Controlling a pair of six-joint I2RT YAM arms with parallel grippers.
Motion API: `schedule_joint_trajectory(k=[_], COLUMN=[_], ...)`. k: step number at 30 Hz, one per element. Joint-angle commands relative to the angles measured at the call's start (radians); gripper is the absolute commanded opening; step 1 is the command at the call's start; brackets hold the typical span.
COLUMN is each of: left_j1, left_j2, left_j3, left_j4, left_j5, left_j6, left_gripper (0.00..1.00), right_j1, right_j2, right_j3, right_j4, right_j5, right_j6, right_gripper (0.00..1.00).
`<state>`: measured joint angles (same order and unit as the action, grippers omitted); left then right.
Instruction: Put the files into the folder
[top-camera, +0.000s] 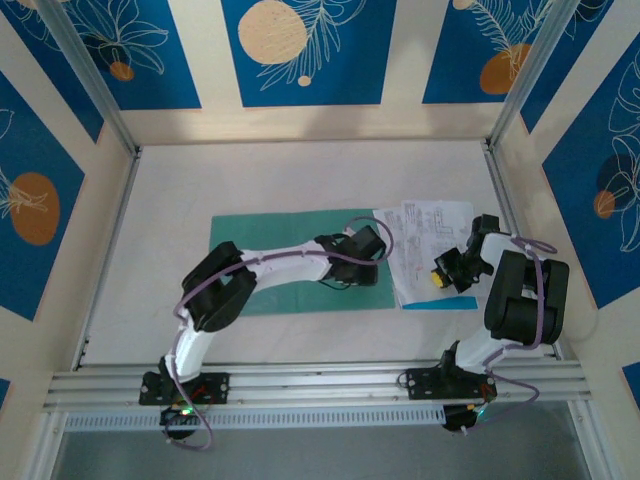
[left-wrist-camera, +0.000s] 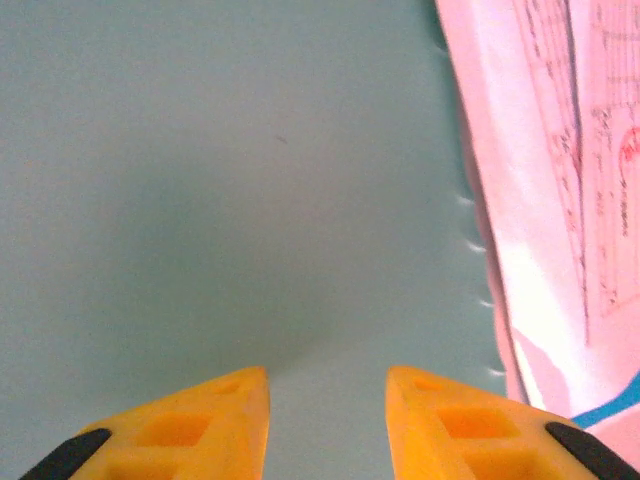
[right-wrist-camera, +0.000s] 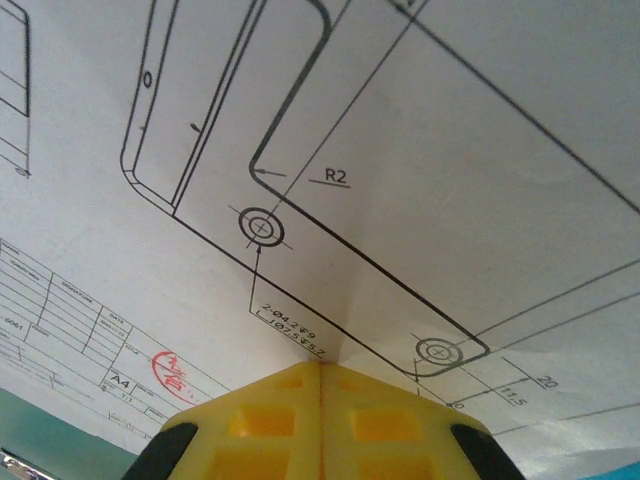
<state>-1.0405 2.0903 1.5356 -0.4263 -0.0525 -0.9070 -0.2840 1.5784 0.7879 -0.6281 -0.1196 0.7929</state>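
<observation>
**Top external view.** The folder (top-camera: 270, 250) lies flat on the white surface (top-camera: 300, 180), its cover unobstructed apart from the arm above it. It appears spread open, though this view does not settle that. The files (top-camera: 425, 235) lie just beside it on the right, with their left margin meeting the folder's right edge. The left claw (top-camera: 352, 268) hovers over the right part of the folder. The right claw (top-camera: 441, 277) is down at the near edge of the files.

**Left wrist view.** The left claw (left-wrist-camera: 328, 385) stands open at a moderate gap and holds nothing. Bare folder (left-wrist-camera: 200, 200) lies beneath and ahead of it. The files (left-wrist-camera: 560, 200) overlap the folder's right border, and a light-blue edge shows at the lower corner.

**Right wrist view.** The right claw (right-wrist-camera: 322, 385) is closed, its fingers meeting with no gap between them. A crease in the top sheet of the files (right-wrist-camera: 450, 150) runs straight into the seam between the fingers, so the sheet appears pinched there.

**Task status.** Judged early — the files are gripped but rest outside the folder. Remaining steps: move the sheets fully onto the folder, release them, and close the cover if required.
</observation>
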Motion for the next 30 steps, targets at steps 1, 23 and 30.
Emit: schedule_joint_trajectory(k=[1,23,30], left_j1=[-0.017,-0.046,-0.042], left_j2=[0.071,0.143,0.118], left_j3=[0.046,0.074,0.025], left_j4=[-0.003,-0.069,-0.112], left_j5=[0.02,-0.06,-0.092], left_j6=[-0.041,-0.055,-0.074], left_gripper=[0.34,0.28,0.27], right_j1=[-0.007,-0.008,-0.021], right_j2=[0.01,-0.049,-0.007], right_j3=[-0.051,-0.078,-0.073], right_j4=[-0.041,-0.054,-0.05], right_j5=[0.047,0.055,0.043], right_j6=[0.0,-0.007,-0.01], right_gripper=[0.09,0.09,0.09])
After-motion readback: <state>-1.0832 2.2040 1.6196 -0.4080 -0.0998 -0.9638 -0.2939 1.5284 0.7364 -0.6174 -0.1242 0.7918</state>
